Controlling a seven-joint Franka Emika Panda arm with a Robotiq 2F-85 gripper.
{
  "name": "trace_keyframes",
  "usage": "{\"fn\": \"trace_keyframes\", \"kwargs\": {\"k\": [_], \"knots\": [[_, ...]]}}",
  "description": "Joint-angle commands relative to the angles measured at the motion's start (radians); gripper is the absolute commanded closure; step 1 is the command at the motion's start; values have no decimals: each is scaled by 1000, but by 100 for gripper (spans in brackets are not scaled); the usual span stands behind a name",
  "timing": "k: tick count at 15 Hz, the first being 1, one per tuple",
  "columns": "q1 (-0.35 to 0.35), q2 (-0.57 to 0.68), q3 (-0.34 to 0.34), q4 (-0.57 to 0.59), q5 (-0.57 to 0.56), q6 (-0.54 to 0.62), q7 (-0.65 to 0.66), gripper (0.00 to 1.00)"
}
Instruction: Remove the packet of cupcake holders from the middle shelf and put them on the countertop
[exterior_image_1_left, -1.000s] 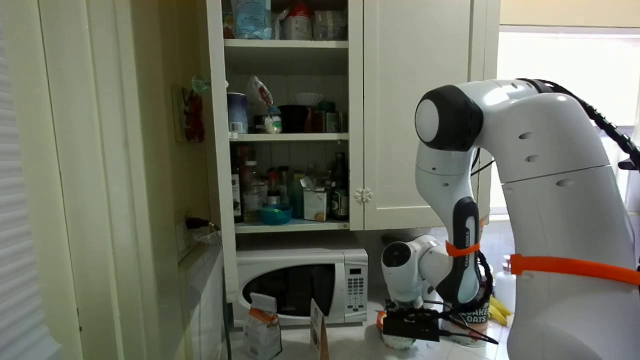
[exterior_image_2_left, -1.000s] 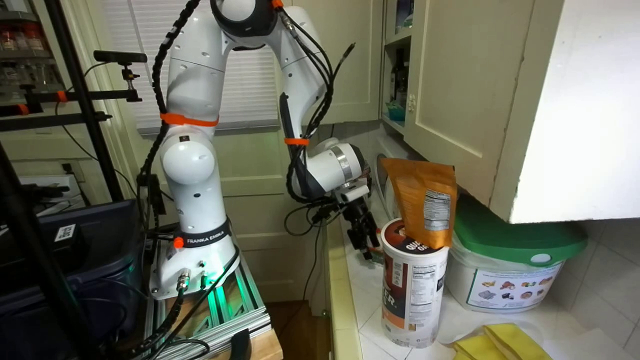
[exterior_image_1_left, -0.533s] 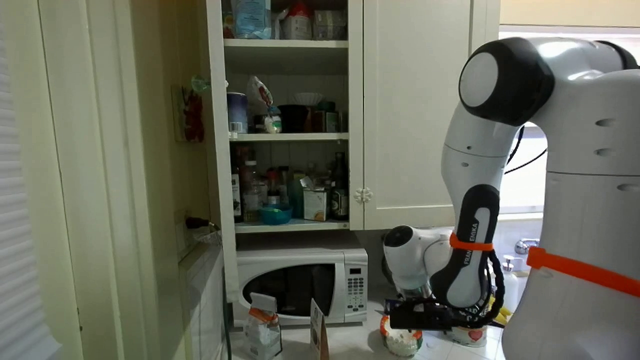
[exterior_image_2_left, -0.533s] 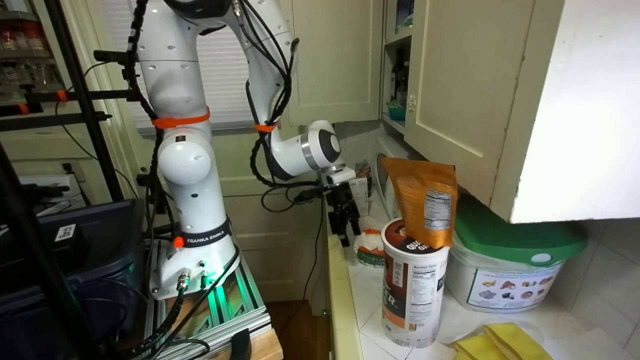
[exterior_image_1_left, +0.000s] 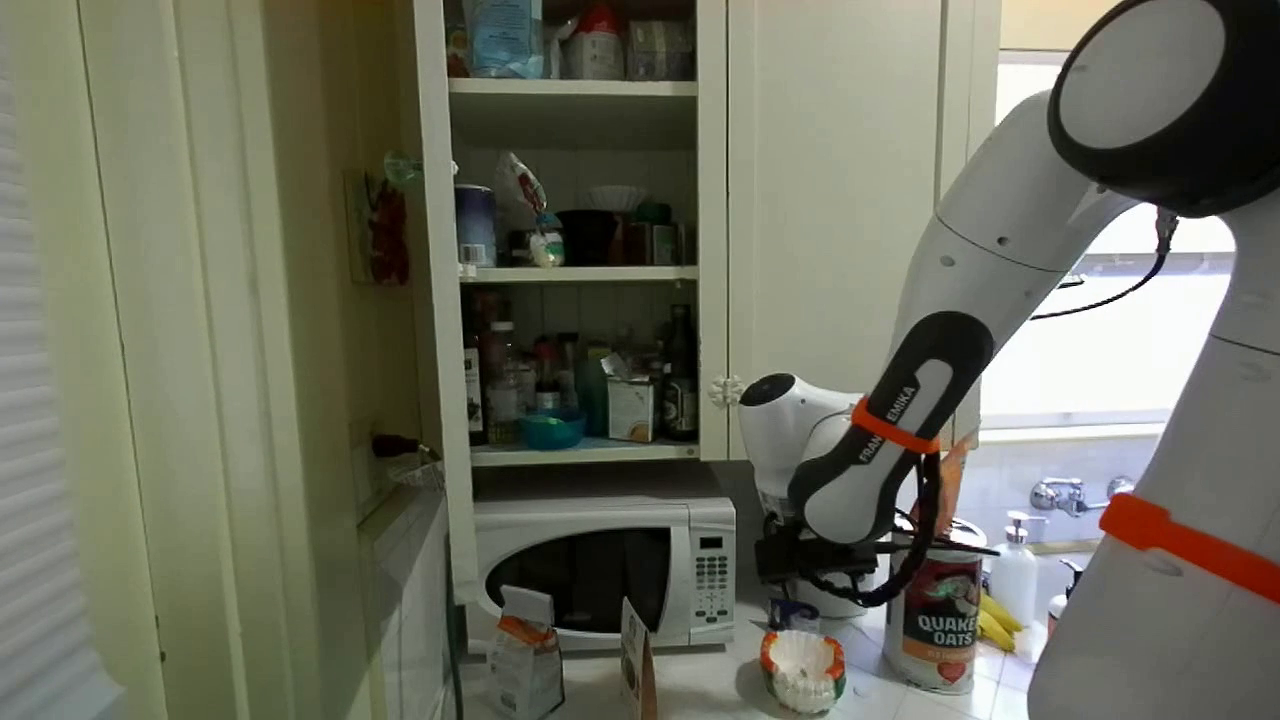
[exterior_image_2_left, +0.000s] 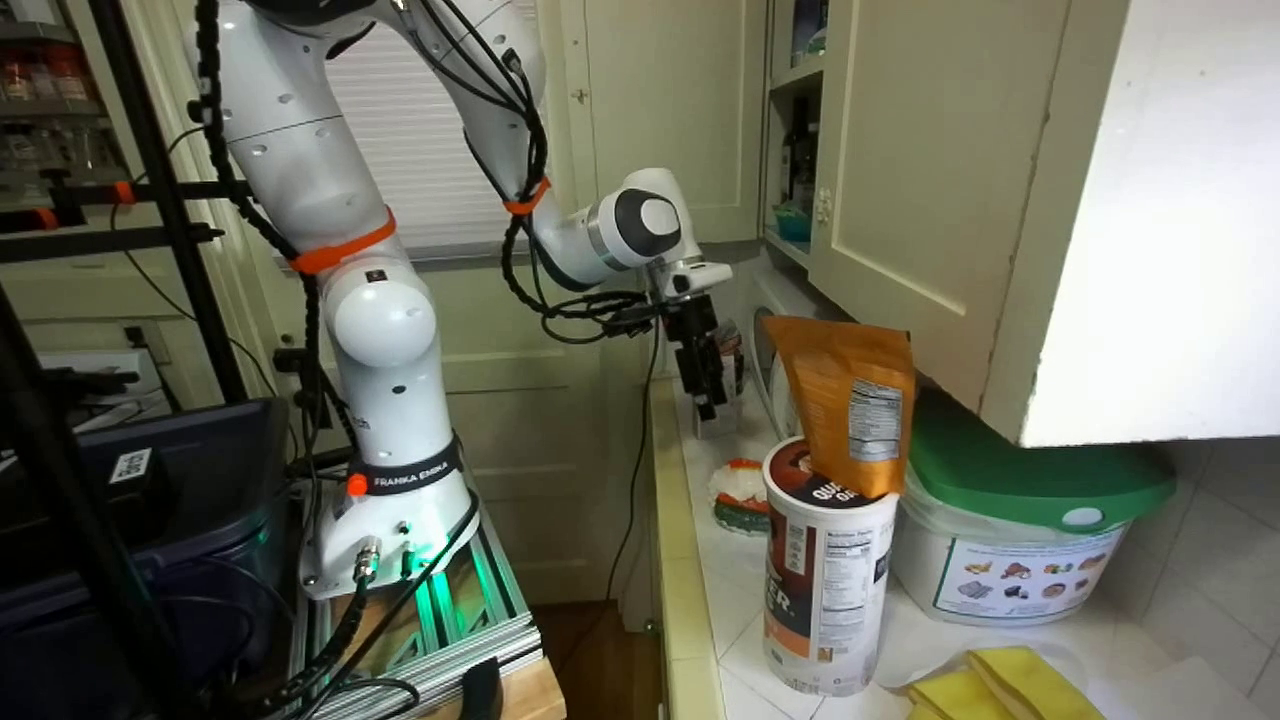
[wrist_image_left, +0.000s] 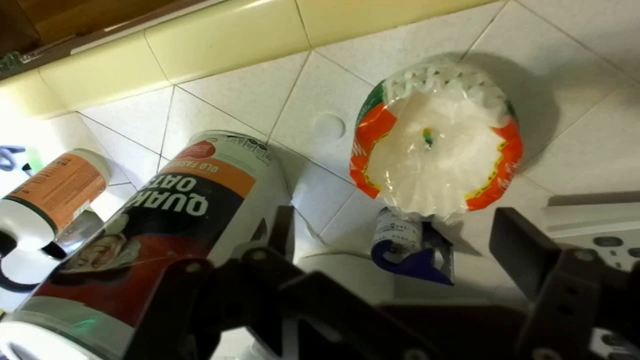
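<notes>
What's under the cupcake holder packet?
The packet of cupcake holders sits on the pale tiled countertop, which is visible around it in the wrist view. The patch directly beneath is covered, so anything flat hidden there can't be ruled out.

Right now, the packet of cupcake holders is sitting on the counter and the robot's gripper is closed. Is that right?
Not quite: the gripper is open. The wrist view shows its fingers wide apart. The packet of cupcake holders is indeed sitting on the counter.

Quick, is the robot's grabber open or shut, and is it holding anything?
Gripper: open, holding nothing; the packet of cupcake holders sits on the countertop.
</notes>
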Motion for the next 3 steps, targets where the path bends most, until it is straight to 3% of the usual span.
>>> {"fn": "trace_keyframes", "kwargs": {"k": [1,3], "knots": [[-4,1,6,1,-3,0,5,0],[-18,4,6,0,-5,0,6,0]]}}
